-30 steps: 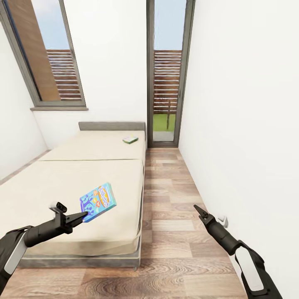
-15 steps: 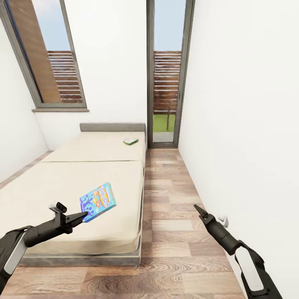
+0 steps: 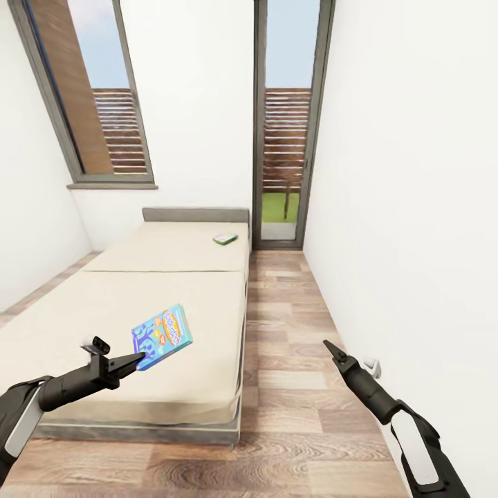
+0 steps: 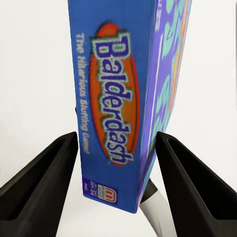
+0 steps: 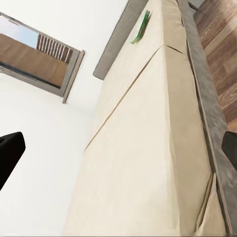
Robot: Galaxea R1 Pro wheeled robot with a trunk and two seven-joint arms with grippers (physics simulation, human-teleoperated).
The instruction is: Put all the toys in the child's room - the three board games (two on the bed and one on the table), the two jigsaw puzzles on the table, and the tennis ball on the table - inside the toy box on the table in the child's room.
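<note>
The blue board game (image 3: 162, 337) is up off the bed (image 3: 83, 318), pinched at its lower corner by the left gripper (image 3: 138, 358), long axis tilted upward. The green game (image 3: 225, 238) lies far ahead near the headboard; the right gripper (image 3: 330, 348), empty with fingertips apart, is nearer its side.

1. Your left gripper (image 4: 117, 185) held the blue Balderdash board game (image 4: 123, 98) edge-on between its two black fingers (image 4: 42, 190).
2. Its printed spine faced the camera, reaching out beyond the fingertips against plain white.
</note>
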